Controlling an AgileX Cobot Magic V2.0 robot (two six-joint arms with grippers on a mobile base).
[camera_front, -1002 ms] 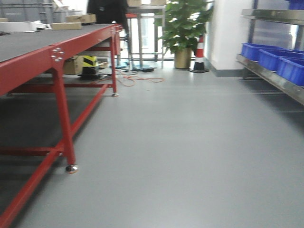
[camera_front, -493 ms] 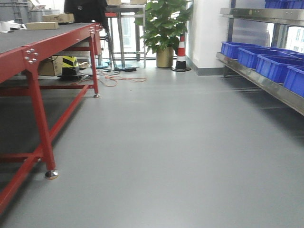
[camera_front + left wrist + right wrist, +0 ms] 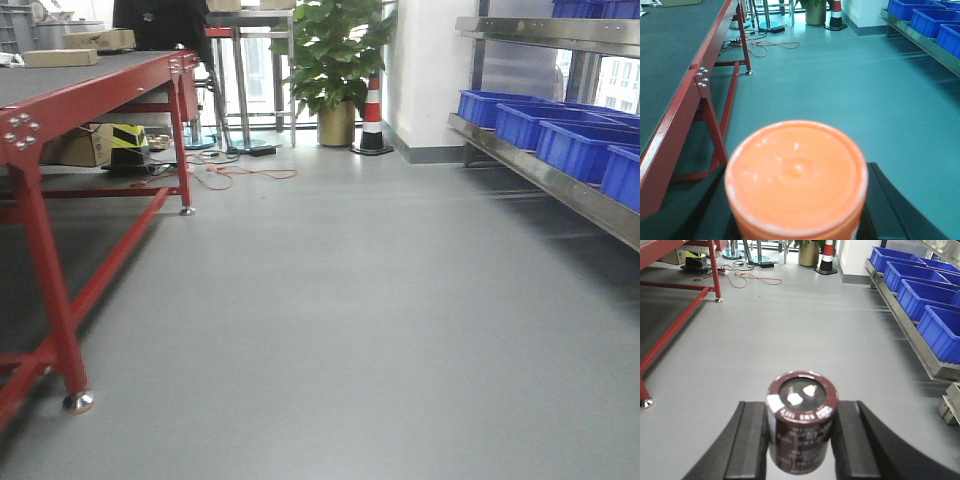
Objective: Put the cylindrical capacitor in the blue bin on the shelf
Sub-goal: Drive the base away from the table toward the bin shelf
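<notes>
Open floor (image 3: 350, 320) is running between bench (image 3: 100, 85) edge and shelf (image 3: 545, 185) rail. Right pincer (image 3: 801, 445) is gripping the capacitor (image 3: 801, 417) upright, terminals up. Left pincer (image 3: 799, 215) is gripping an orange-capped cylinder (image 3: 796, 175).

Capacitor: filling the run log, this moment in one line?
right gripper: shut on capacitor | left gripper: shut on orange-capped cylinder | shelf: ahead right

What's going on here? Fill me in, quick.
The robot stands on the open floor between the red table and the steel shelf. Its right gripper is shut on the dark cylindrical capacitor; its left gripper holds an orange-topped cylinder. The blue bins sit on the shelf ahead to the right, and the capacitor is not in one yet.
</notes>
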